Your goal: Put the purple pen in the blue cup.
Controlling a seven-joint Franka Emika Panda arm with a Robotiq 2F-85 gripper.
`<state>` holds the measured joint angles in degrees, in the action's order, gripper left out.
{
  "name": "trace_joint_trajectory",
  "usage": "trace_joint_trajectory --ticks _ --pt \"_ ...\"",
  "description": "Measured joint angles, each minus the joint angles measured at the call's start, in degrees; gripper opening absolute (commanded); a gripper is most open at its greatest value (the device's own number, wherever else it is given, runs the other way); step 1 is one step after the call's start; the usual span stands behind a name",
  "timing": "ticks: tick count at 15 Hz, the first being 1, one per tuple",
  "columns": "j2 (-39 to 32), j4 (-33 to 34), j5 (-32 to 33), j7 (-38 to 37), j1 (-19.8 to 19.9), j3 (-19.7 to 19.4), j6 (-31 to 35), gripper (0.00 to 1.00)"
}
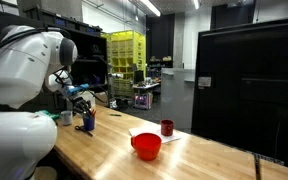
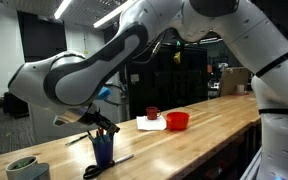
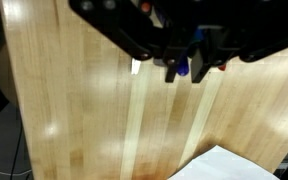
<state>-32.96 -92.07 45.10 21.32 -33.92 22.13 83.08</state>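
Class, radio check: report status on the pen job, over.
Gripper right over blue cup, fingers open or shut unclear. Purple pen slants out by the cup, not clearly inside. Red bowl well apart.

Counted on the tabletop (image 1: 104, 150): one red bowl (image 1: 146, 146), one dark red cup (image 1: 167, 127), one blue cup (image 2: 104, 150), one pale mug (image 2: 26, 168) and, seemingly, one paper sheet (image 2: 151, 124).

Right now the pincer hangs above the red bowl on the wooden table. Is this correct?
Not quite. The pincer hangs above the blue cup on the wooden table. The red bowl stands farther along, apart from it. An exterior view shows this.
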Motion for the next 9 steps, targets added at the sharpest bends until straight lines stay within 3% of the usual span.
trace_joint_trajectory --ticks 6,9 --pt "0.06 3.41 2.14 0.94 -0.11 0.0 -1.97 0.95" --pt "0.84 5.06 2.32 0.36 0.11 -0.24 -3.02 1.0"
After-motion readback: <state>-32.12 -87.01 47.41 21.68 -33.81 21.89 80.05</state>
